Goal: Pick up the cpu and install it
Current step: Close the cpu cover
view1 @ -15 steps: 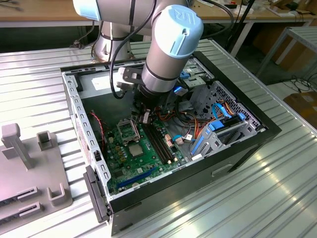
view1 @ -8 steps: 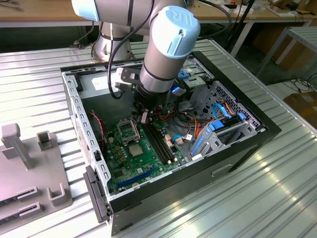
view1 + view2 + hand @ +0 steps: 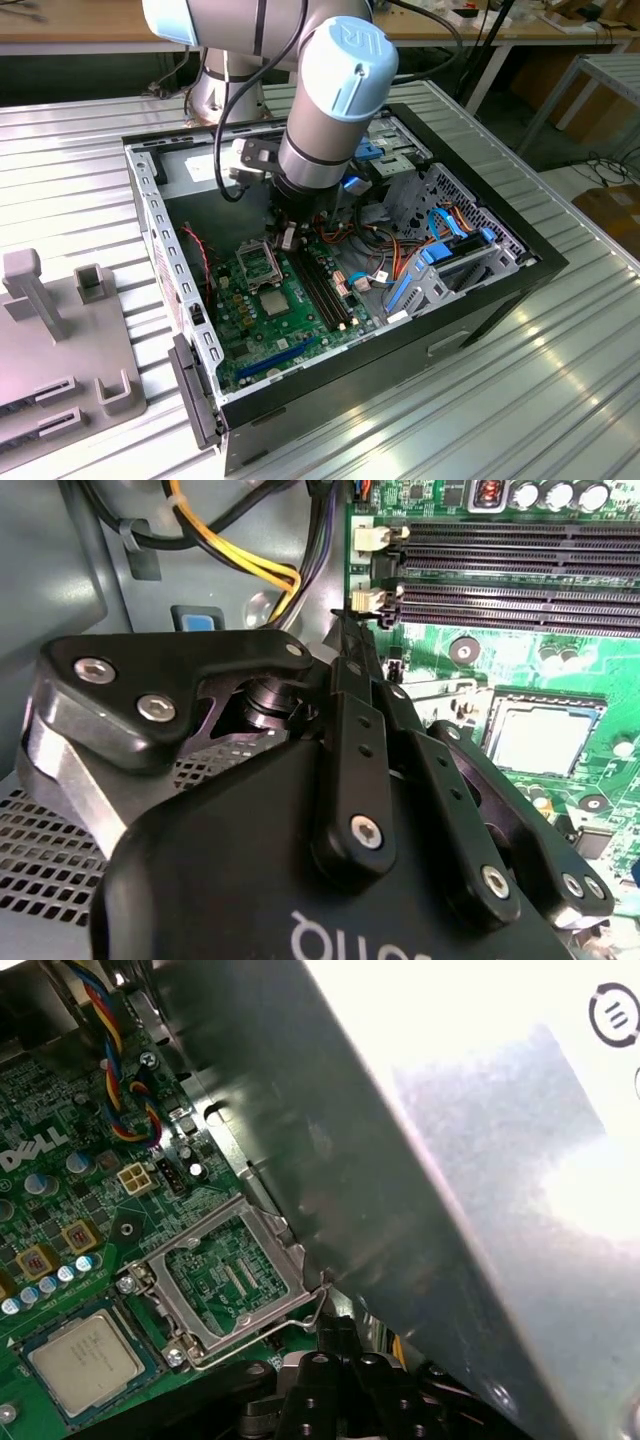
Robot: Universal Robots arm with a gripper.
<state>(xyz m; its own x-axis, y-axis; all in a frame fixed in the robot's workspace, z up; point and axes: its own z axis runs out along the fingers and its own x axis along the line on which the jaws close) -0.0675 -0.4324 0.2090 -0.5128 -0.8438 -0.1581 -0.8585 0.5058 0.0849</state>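
Black gripper (image 3: 345, 630) pinched narrow, empty, near flat silver-grey square cpu (image 3: 85, 1362) seated in socket; could snag open metal load-plate lever (image 3: 250, 1338).

White logo lettering is printed on the motherboard (image 3: 60, 1160) beside its coloured wires (image 3: 120, 1070); above the motherboard, cut-off white lettering marks the pincer (image 3: 345, 630) housing, and an emblem the arm's blue cap (image 3: 352, 60)
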